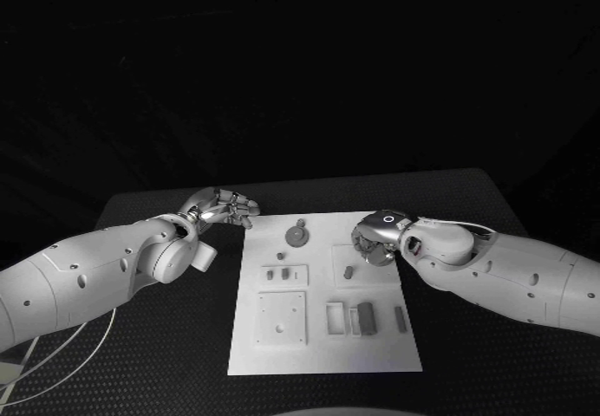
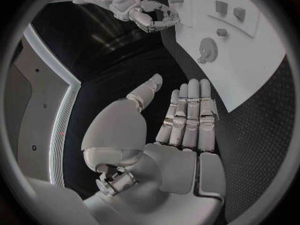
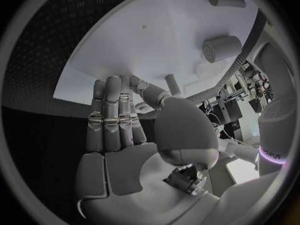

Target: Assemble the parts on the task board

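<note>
Task board (image 1: 322,351), a white plate, lies in the middle of the black table (image 1: 163,347), its long side running from 12 to 6 o'clock in the head view. On its upper part a round gear-like part (image 1: 296,234) sits at about 12 o'clock, with a small peg-like part (image 1: 283,255) just below it toward 7 o'clock. Further down stand small upright parts (image 1: 285,274) in a row, and near 5 o'clock two slotted blocks (image 1: 348,317) lie side by side.

Left hand (image 1: 226,209) hovers just off the board's upper corner at 10 o'clock; in its wrist view the fingers (image 2: 189,115) lie straight and close together, holding nothing. Right hand (image 1: 376,237) is over the board's edge at 2 o'clock, fingers (image 3: 112,115) bent, thumb closed against their tips, empty, touching no part that I can make out.
</note>
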